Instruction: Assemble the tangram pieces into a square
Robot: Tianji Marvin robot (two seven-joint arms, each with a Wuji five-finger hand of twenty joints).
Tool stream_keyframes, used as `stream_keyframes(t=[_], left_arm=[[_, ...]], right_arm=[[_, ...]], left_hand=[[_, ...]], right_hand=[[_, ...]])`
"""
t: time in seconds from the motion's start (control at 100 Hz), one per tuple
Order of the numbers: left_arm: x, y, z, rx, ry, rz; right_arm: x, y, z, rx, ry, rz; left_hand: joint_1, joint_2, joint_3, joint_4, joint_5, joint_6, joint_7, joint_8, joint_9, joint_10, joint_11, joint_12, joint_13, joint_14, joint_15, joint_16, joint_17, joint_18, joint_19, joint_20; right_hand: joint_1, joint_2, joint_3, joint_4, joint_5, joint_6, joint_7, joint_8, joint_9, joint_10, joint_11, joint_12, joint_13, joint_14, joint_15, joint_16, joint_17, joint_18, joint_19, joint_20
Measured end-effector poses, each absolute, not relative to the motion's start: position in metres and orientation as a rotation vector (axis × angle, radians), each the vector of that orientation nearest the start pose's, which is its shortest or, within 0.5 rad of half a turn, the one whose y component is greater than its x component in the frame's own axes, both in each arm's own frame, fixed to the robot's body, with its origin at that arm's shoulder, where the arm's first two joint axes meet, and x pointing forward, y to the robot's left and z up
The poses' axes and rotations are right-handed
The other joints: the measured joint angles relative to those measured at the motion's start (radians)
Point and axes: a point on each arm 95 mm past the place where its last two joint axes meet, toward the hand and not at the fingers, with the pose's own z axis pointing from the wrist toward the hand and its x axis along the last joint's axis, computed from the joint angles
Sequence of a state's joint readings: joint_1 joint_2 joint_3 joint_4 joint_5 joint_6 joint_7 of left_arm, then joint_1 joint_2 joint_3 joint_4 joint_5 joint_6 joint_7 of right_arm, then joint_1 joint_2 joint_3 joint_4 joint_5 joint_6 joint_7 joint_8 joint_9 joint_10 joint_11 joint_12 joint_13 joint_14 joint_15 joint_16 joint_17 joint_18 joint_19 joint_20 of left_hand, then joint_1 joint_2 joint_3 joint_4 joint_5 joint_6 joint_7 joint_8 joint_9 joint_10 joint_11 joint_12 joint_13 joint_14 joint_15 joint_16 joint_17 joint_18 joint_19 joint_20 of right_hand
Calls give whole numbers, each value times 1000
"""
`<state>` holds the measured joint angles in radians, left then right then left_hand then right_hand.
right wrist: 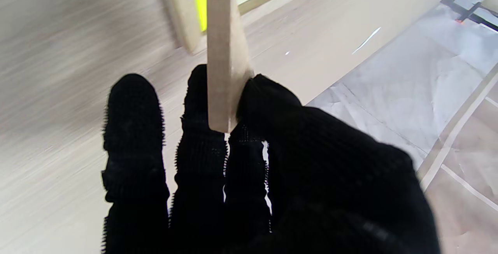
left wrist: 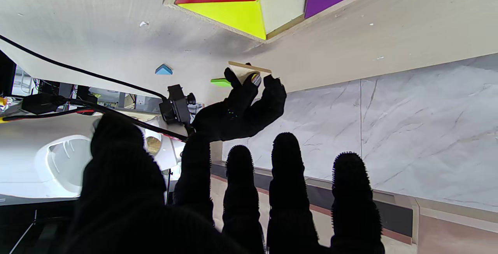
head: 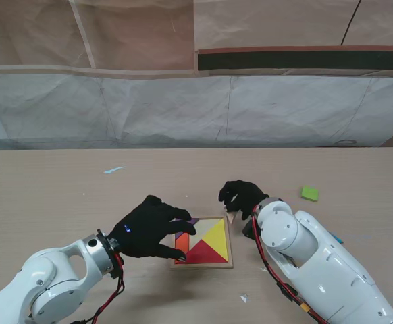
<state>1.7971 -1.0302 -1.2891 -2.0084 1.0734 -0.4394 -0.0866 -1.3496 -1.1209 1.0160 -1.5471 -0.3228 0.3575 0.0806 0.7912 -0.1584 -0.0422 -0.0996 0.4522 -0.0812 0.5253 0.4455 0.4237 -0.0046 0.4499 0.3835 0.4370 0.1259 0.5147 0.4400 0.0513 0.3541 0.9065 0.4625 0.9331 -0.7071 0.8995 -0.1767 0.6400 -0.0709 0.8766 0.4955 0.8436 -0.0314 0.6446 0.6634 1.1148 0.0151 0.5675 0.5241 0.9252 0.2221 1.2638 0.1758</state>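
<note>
Nearest to me over the bench (head: 48, 189), the left hand (head: 149, 228) hovers with its fingers spread and holding nothing, its fingertips over the left edge of the wooden tray (head: 229, 251). Inside the tray sit a red triangle (head: 206, 254), a yellow triangle (head: 217, 236), an orange piece (head: 181, 241), a purple piece (head: 194, 221) and a pale piece (left wrist: 278, 1) between them. Just right of the tray's far corner, the right hand (head: 242, 196) pinches a plain wooden piece (right wrist: 225, 59) between thumb and fingers, holding it on edge and off the bench surface, close to the tray but apart from it. Farther off to the right, a small green piece (head: 310, 194) lies alone on the bench, and a blue piece (left wrist: 163, 69) rests beyond the right arm.
</note>
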Motion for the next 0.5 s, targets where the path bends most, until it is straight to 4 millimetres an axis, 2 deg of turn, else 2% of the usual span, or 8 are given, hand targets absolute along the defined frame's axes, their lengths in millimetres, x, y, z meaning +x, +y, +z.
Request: stream_keyframes(t=[0.26,0.4,0.5], left_arm=[[308,-57,-257,-716,1850,-1835],[310,-56,-257,-724,1845,-1842],[312,-56,-257,-717,1842,-1847]], right_arm=[[435,76,-323,-2458,-1453,-1902],[426,92,-328,-2488,-1447,-1891],[420,104,-333,-2509,-1484,-1883]], left_hand=[[0,0,0,0,0,0,0,0,0,0,0,0,0,-1,0,0,0,0,0,0],[0,0,0,0,0,0,0,0,0,0,0,0,0,1,0,0,0,0,0,0],[0,0,0,0,0,0,0,0,0,0,0,0,0,-1,0,0,0,0,0,0]], right_hand=[[0,0,0,0,0,2,-2,1,0,3,0,0,0,0,0,-8,0,0,2,-1],[1,0,0,0,0,25,-4,1,-6,22,1,0,-2,2,2,-12,0,0,2,-10],[1,0,0,0,0,50,-22,1,-35,43,19,0,-13,5,39,-48,0,1,2,-10]])
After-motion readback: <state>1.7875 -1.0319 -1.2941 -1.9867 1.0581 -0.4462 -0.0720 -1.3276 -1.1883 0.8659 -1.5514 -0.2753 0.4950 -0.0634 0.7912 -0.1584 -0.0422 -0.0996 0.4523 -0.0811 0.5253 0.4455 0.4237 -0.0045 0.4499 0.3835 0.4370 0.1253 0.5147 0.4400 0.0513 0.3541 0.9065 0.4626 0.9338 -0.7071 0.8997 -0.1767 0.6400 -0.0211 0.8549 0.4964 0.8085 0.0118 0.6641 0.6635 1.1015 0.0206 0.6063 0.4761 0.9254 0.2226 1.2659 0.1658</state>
